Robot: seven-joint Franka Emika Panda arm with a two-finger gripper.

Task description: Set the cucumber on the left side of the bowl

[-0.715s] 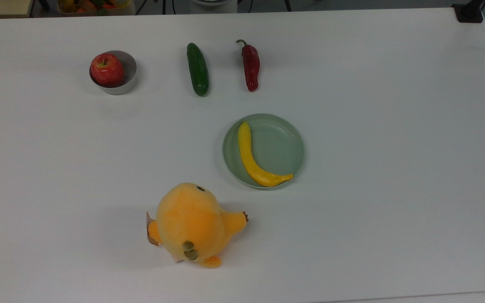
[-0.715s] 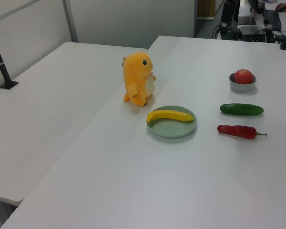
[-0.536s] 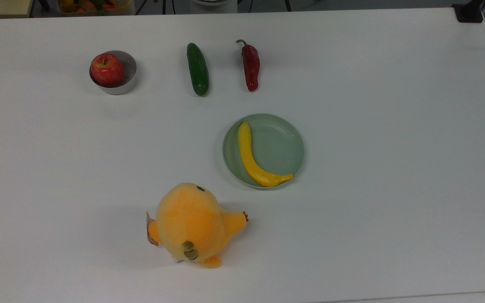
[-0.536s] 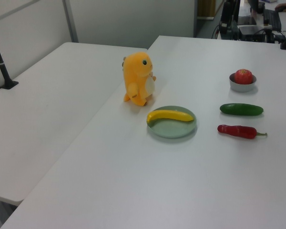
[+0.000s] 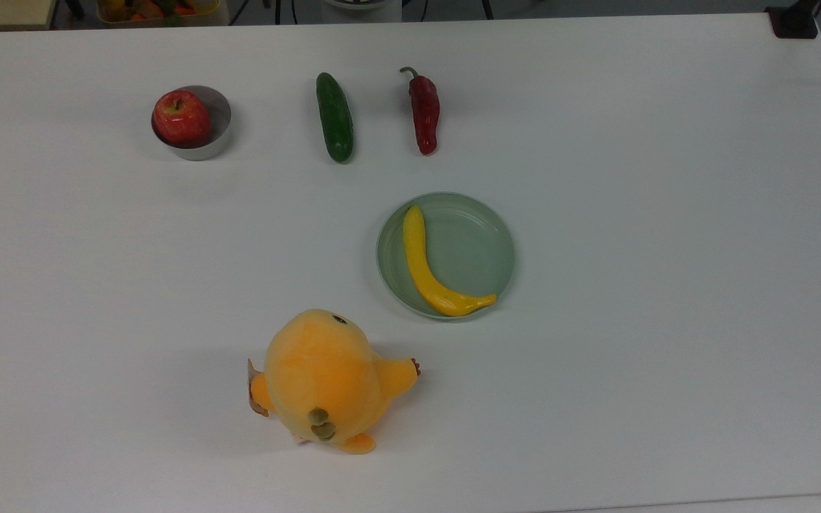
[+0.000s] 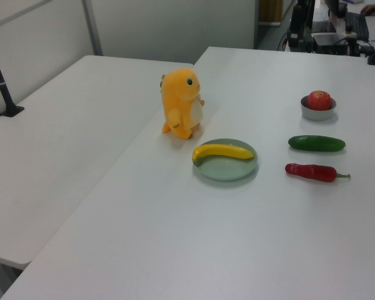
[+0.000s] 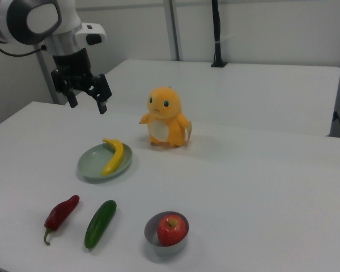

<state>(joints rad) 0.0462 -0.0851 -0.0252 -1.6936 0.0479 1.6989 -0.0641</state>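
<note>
the dark green straight cucumber (image 5: 334, 117) lies between the small silver metal bowl (image 5: 209, 146) and a dark red chili pepper (image 5: 425, 112); the tool (image 7: 86, 101) hangs spread, holding nothing, above the white counter (image 5: 667, 214).

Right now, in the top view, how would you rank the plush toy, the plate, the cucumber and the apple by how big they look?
1. The orange plush toy, though it stands taller and so nearer the camera.
2. The pale green plate, close behind.
3. The cucumber, long but narrow.
4. The apple, smallest.

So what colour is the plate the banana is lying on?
Pale green, best seen in the top view, where the plate holds the yellow banana.
</note>
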